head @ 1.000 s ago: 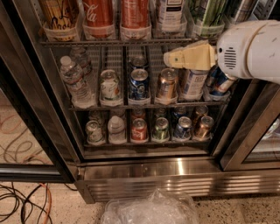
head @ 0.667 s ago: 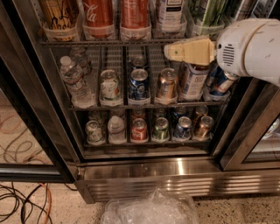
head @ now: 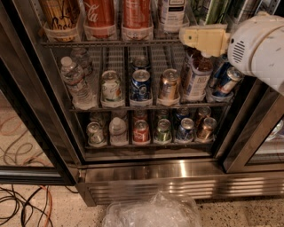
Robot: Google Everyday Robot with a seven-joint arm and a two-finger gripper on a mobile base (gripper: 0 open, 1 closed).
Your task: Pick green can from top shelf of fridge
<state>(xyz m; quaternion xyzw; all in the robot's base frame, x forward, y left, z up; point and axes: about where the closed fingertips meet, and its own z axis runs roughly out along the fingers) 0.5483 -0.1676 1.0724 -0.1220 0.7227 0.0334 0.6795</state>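
Green can [head: 216, 10]: at 1 o'clock, standing on the fridge's [head: 177, 178] top surface [head: 111, 43].
Tool [head: 186, 37]: at 2 o'clock, just below the can, at the surface's front edge.
Tool state: empty; open or closed, cannot tell.

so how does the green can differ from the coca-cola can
The green can is streaked green, at the right; the Coca-Cola can is red with white script, further left. The gripper sits just below the green can, well away from the Coca-Cola can. Both stand upright on the top shelf.

downward view into fridge [head: 146, 172], gripper [head: 187, 39] upper-right
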